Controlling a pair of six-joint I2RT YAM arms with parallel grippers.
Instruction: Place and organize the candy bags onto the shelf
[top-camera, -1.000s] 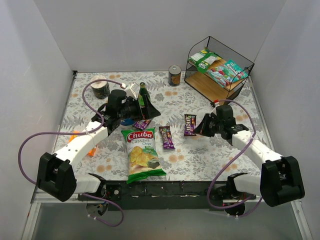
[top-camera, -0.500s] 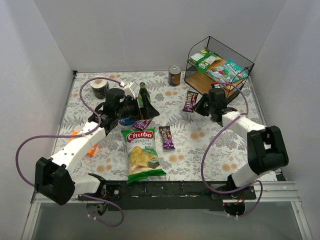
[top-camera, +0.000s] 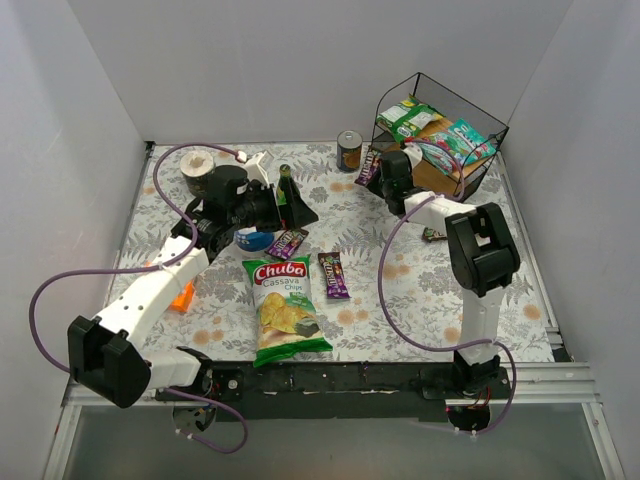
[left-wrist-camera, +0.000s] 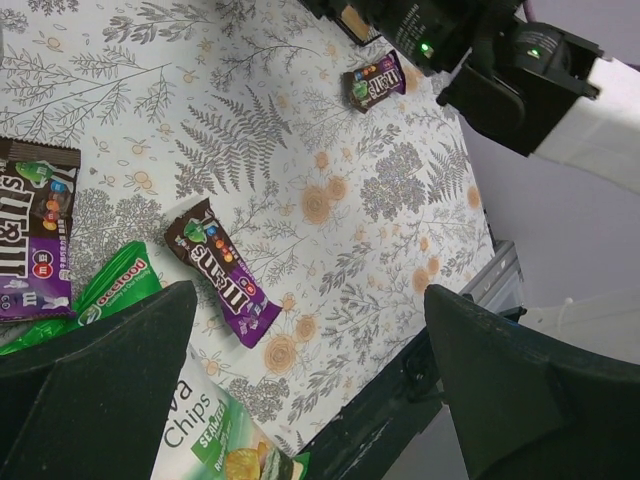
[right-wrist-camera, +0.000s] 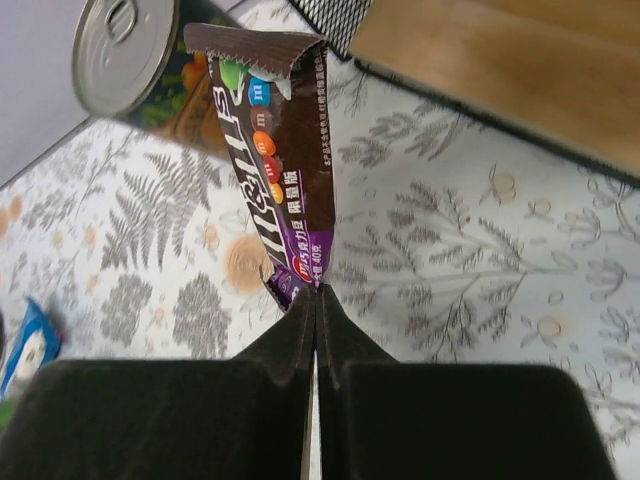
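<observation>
Roughly half done, I judge: the shelf (top-camera: 445, 182) at 1 o'clock holds a green-and-white bag (top-camera: 405, 117) and a teal bag (top-camera: 455, 140), the right gripper (right-wrist-camera: 316, 300) pinches a dark packet (right-wrist-camera: 270, 170) at the shelf's 9 o'clock, and the empty left gripper (left-wrist-camera: 310, 380) gapes above two loose packets (left-wrist-camera: 220, 270) near centre.

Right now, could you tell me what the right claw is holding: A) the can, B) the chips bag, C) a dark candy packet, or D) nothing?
C: the right claw is shut on the lower end of the dark packet.
</observation>
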